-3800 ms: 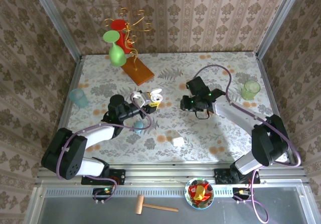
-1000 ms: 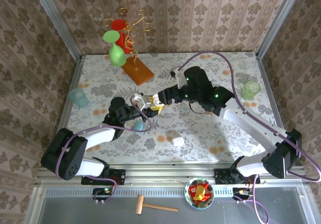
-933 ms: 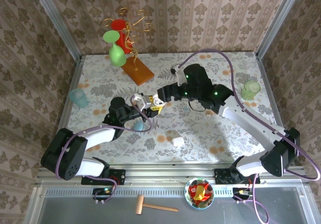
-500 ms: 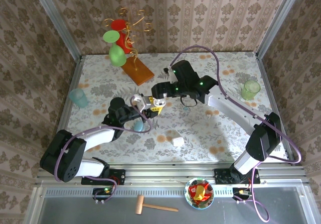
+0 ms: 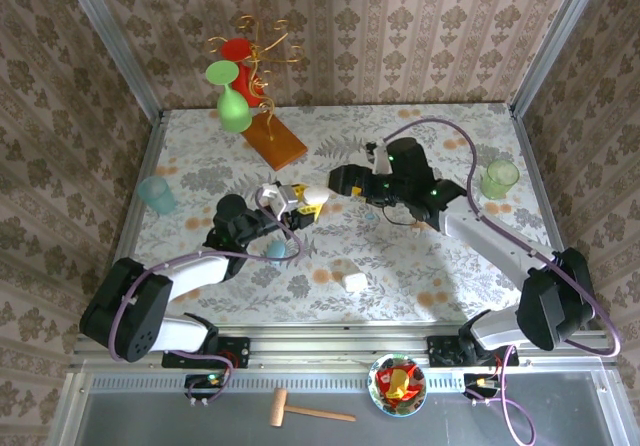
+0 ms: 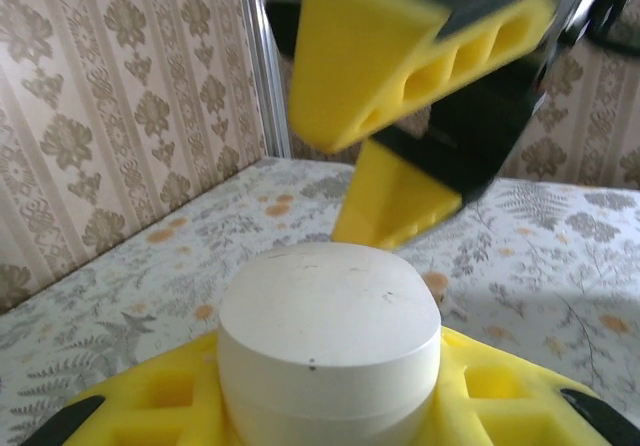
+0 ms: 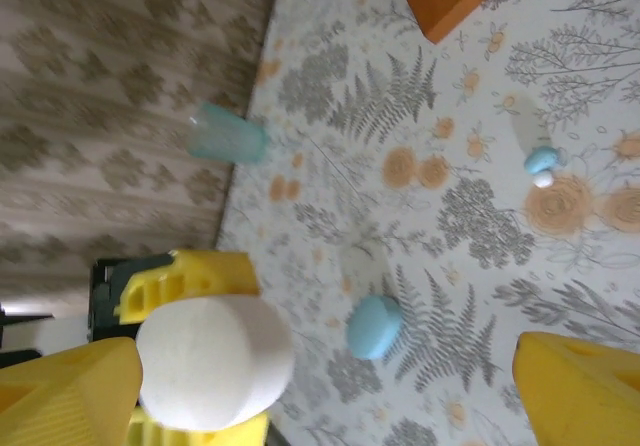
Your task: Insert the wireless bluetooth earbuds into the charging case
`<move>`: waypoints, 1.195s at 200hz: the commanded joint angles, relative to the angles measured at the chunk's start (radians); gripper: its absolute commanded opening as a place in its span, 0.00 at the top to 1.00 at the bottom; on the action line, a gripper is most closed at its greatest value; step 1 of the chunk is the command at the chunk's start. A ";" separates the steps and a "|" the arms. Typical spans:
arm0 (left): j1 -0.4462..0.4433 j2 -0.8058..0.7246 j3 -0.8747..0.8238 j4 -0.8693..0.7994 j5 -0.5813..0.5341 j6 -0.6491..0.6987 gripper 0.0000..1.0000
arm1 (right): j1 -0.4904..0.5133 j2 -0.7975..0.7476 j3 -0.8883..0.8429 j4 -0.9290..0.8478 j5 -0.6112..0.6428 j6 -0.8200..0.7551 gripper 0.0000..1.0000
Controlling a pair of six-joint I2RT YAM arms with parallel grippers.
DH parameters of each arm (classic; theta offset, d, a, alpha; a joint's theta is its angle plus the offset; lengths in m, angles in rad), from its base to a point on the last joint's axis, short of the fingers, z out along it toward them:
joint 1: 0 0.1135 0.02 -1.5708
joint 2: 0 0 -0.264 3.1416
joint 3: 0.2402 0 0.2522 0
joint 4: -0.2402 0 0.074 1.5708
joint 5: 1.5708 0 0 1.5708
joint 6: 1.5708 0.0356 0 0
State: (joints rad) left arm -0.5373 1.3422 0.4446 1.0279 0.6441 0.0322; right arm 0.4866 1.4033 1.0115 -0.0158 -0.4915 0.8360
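Pale blue earbud (image 7: 541, 158) loose on the tabletop (image 7: 600, 66), well ahead of the right end effector (image 7: 325, 371), spread wide and empty. Close by one finger of it, clamped in the left end effector (image 6: 330, 396): white charging case (image 6: 330, 306), lid down. Could knock the case askew through a careless swing so close; could fumble so tiny an earbud; cannot seat anything past a shut lid.

Top view bright, evenly lit, sharp; soft shadows on table (image 5: 440, 266). Wrist views: close foreground blurred, some motion smear, backgrounds slightly soft.
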 commanded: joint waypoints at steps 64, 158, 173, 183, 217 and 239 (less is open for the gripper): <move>-0.006 0.105 0.053 0.247 -0.053 -0.130 0.85 | 0.000 0.163 -0.199 0.967 -0.276 0.666 0.11; -0.007 0.129 0.060 0.244 -0.054 -0.098 0.84 | -0.012 0.258 -0.211 1.139 -0.266 0.793 0.68; -0.007 0.129 0.060 0.242 -0.052 -0.097 0.71 | -0.021 0.254 -0.216 1.137 -0.265 0.790 0.71; -0.007 0.130 0.060 0.237 -0.048 -0.098 0.67 | -0.031 0.246 -0.220 1.124 -0.262 0.779 0.73; -0.006 0.119 0.047 0.206 -0.061 -0.085 0.34 | -0.071 0.210 -0.219 1.014 -0.263 0.699 0.77; -0.004 0.103 0.018 0.189 -0.089 -0.069 0.14 | -0.109 0.207 -0.203 0.857 -0.259 0.560 0.77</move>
State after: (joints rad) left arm -0.5426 1.4616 0.4873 1.2266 0.5785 -0.0525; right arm 0.4152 1.6440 0.7990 0.9863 -0.7567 1.5539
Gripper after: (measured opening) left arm 0.807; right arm 0.256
